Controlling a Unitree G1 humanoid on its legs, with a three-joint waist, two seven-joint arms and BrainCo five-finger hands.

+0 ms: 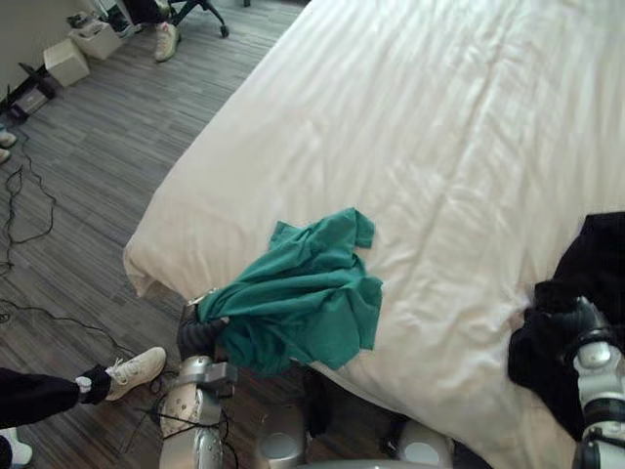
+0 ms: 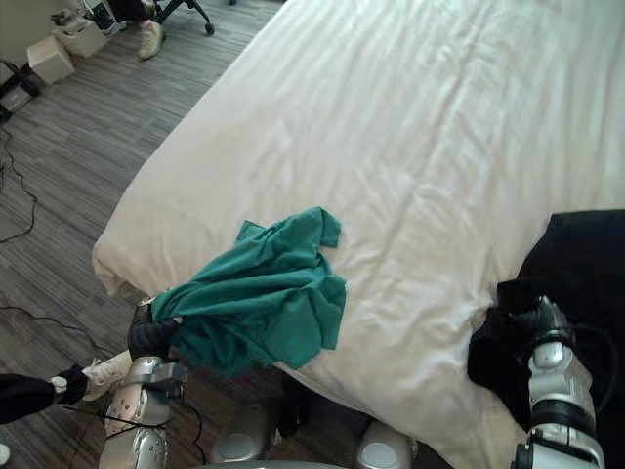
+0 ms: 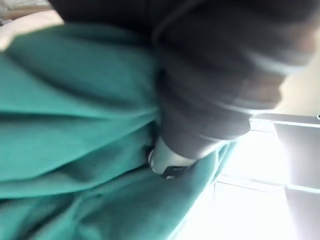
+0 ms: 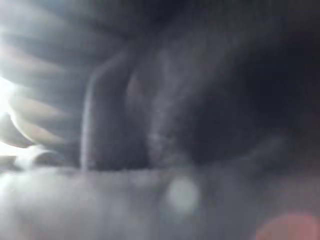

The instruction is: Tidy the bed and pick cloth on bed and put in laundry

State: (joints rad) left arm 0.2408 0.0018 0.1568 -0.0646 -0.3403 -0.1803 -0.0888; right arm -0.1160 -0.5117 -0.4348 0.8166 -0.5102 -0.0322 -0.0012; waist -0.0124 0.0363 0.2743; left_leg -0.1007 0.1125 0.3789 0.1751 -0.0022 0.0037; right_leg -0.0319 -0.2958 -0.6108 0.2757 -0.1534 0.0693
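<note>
A crumpled green cloth lies over the near left corner of the white bed, part of it hanging past the edge. My left hand sits at that corner, its fingers closed on a bunched end of the green cloth. A black cloth is heaped at the bed's right edge. My right hand is pushed into the black cloth, and the fabric hides its fingers.
A person's leg and white shoe stand on the wooden floor close to my left arm. Cables trail across the floor on the left. Boxes, a chair base and another shoe are at the far left.
</note>
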